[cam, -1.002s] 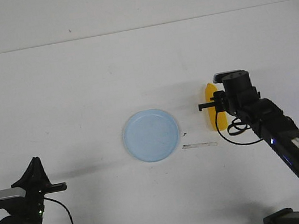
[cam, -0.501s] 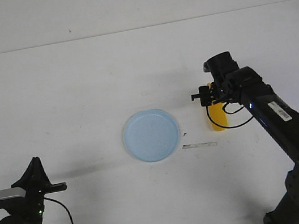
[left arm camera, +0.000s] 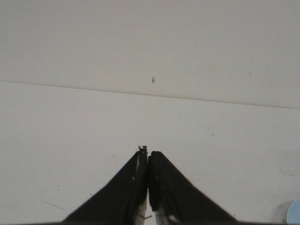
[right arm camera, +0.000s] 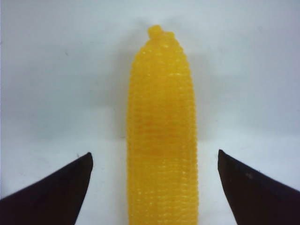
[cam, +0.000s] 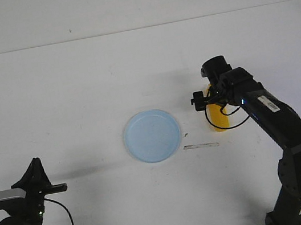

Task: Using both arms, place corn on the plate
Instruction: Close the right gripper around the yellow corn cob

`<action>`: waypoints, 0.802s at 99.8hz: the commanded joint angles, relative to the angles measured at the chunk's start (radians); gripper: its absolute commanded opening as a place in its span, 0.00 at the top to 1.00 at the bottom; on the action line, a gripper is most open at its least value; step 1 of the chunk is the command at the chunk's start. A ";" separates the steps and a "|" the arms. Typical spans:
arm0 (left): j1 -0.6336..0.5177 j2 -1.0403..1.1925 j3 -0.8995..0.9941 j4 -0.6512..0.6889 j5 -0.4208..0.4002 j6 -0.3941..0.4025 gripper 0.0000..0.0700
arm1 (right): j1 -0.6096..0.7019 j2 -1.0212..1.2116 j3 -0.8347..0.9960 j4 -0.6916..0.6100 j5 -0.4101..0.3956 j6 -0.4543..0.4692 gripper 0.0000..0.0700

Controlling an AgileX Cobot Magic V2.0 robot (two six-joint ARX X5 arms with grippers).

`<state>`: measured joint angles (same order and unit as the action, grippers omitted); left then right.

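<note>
The corn (right arm camera: 161, 136) lies on the counter (cam: 77, 90) right of the plate (cam: 152, 135), between the wide-open fingers of the right gripper (right arm camera: 154, 187); it looks rigid, light and slippery, so grasp mid-body.

A bright yellow corn (right arm camera: 161, 136) is laid flat at 3 o'clock from the round pale-blue plate (cam: 152, 136), apart.
</note>
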<state>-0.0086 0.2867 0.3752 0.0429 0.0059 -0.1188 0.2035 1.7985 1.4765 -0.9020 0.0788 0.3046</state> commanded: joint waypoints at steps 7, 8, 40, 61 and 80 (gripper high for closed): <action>0.000 0.000 0.010 0.010 0.001 -0.001 1.00 | -0.006 0.047 0.017 0.009 -0.012 0.005 0.16; 0.000 0.000 0.010 0.010 0.001 -0.001 1.00 | -0.007 0.049 0.017 0.009 -0.014 0.005 0.17; 0.000 0.000 0.010 0.010 0.001 -0.001 1.00 | -0.020 0.092 0.016 0.012 -0.037 0.005 0.49; 0.000 0.000 0.010 0.010 0.001 -0.001 1.00 | -0.022 0.094 0.016 0.012 -0.056 0.005 0.53; 0.000 0.000 0.010 0.010 0.001 -0.001 1.00 | -0.019 0.088 0.020 0.008 -0.055 0.005 0.53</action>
<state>-0.0086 0.2867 0.3752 0.0429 0.0059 -0.1188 0.1780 1.8656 1.4765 -0.8963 0.0254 0.3042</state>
